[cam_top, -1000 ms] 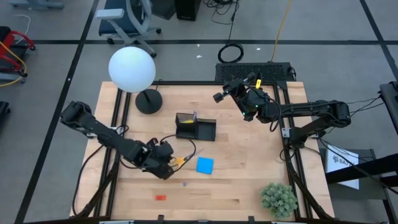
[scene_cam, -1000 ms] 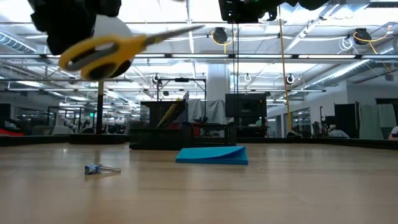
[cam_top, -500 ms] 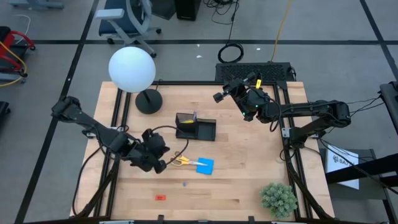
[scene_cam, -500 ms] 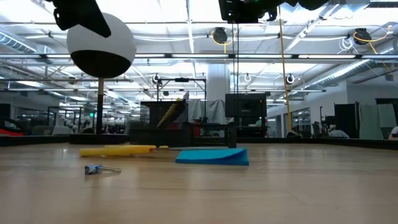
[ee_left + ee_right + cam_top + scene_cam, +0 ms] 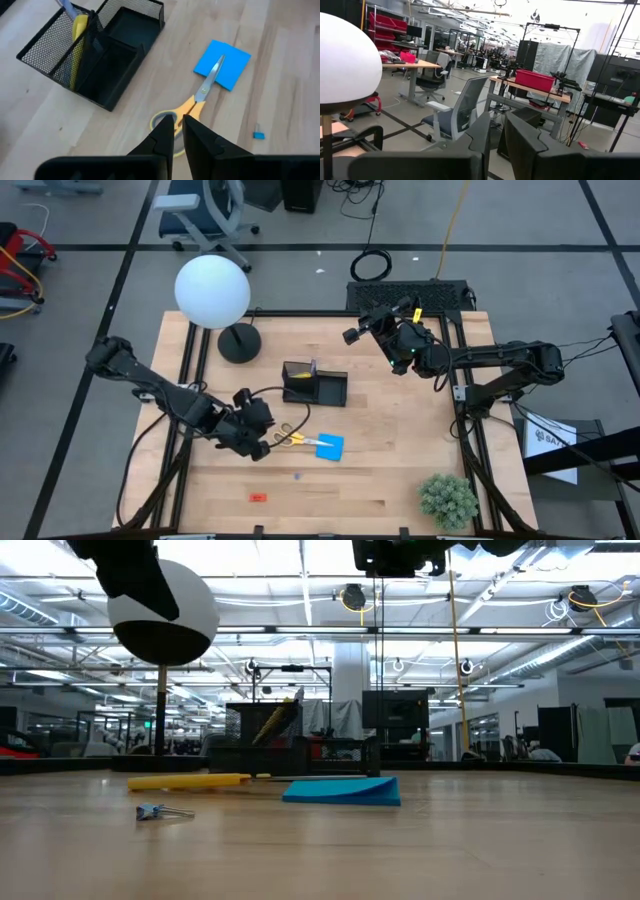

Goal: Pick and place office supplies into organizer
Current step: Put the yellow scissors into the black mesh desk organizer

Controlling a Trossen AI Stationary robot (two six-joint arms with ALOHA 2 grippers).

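My arms are dark and jointed, with black cables looping alongside; my right arm carries a small yellow tag.

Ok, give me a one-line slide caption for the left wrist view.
Left gripper hovers above yellow-handled scissors lying across the blue pad, beside the mesh organizer.

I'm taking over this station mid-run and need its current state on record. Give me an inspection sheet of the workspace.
Surface: wooden table, flat.
Job's things: scissors lying on the table, blade tips resting on the blue pad; organizer holds a yellow pen; red piece and a small clip loose near the front.
Clutter: lamp at the back, plant ball at a front corner.
Grippers: left gripper above the scissors' handles, fingers nearly together, holding nothing; right gripper raised at the back, empty.
Cables: coil on the floor behind.
Surroundings: office chair.
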